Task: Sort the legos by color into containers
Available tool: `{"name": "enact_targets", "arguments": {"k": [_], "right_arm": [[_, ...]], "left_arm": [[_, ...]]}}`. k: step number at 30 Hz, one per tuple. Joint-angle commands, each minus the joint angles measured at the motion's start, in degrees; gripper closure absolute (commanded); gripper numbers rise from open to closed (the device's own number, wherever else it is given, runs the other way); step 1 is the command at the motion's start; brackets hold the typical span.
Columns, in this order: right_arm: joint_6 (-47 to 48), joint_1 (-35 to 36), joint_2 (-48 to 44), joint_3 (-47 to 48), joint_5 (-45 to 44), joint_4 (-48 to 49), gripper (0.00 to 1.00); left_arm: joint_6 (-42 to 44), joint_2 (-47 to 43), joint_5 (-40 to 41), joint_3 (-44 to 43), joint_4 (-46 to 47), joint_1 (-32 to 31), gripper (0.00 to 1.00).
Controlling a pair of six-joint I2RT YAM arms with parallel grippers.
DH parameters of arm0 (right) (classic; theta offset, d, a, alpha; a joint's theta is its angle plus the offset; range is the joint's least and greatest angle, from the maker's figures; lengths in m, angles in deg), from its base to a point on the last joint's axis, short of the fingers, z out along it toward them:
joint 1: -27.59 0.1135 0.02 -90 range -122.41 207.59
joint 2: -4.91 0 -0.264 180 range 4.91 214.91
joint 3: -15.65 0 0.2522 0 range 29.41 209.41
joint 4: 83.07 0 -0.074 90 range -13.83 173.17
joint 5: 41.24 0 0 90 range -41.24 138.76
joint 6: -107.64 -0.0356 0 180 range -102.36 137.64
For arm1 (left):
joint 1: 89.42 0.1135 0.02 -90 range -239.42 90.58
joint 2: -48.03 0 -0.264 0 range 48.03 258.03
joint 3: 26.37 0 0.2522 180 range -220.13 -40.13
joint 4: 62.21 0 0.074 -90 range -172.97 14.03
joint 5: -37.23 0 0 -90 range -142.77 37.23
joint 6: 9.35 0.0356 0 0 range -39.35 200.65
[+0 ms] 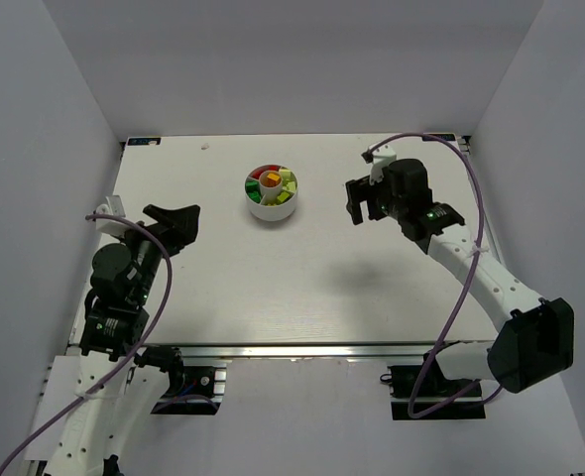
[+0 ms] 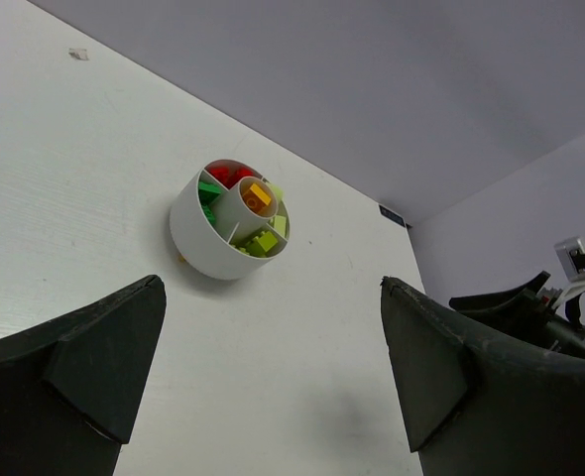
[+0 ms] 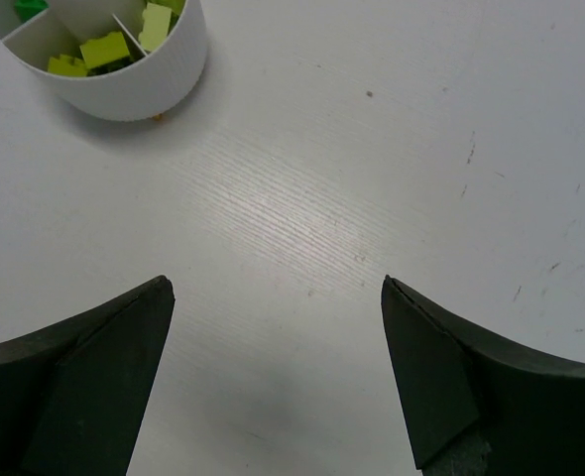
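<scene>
Top external: low round white plastic dish (image 1: 272, 209) sits far-centre on white table (image 1: 302, 278), small red, orange, green and lime lego bricks (image 1: 284, 182) in its compartments. Left gripper (image 1: 185, 222) and right gripper (image 1: 354, 203) both released, holding nothing.

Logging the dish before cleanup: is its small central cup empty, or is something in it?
Not empty: the central cup holds an orange-yellow lego, visible in the left wrist and top views. How full, cannot tell.
</scene>
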Motion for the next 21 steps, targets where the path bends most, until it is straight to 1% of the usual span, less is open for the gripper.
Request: {"name": "enact_targets", "arguments": {"k": [1, 6, 10, 12, 15, 17, 21], "right_arm": [[1.2, -0.1, -3.4, -2.3, -1.8, 4.5, 0.11], [2.3, -0.1, -6.1, -5.2, -1.4, 6.3, 0.11], [2.9, -0.1, -6.6, -6.1, -0.5, 4.5, 0.1], [5.0, -0.2, -7.1, -7.1, 0.4, 3.6, 0.11], [6.2, -0.2, -7.3, -6.0, 0.9, 0.7, 0.11], [6.4, -0.1, -7.1, -4.7, 2.7, -1.3, 0.11], [5.5, -0.1, -5.9, -1.7, 3.8, -5.8, 0.11]], "left_arm": [[0.0, 0.3, 2.1, 1.3, -0.4, 0.3, 0.02], [0.8, 2.6, 1.3, 1.8, 1.5, 0.3, 0.02], [2.1, 3.9, -0.3, 2.4, 2.5, 0.3, 0.02], [2.6, 4.0, -1.3, 2.9, 3.1, 0.3, 0.02], [3.0, 4.3, -2.8, 2.8, 3.6, 0.3, 0.02], [3.4, 3.7, -3.0, 3.0, 3.6, 0.3, 0.02], [3.4, 1.3, -2.7, 5.4, 5.3, 0.3, 0.02]]}}
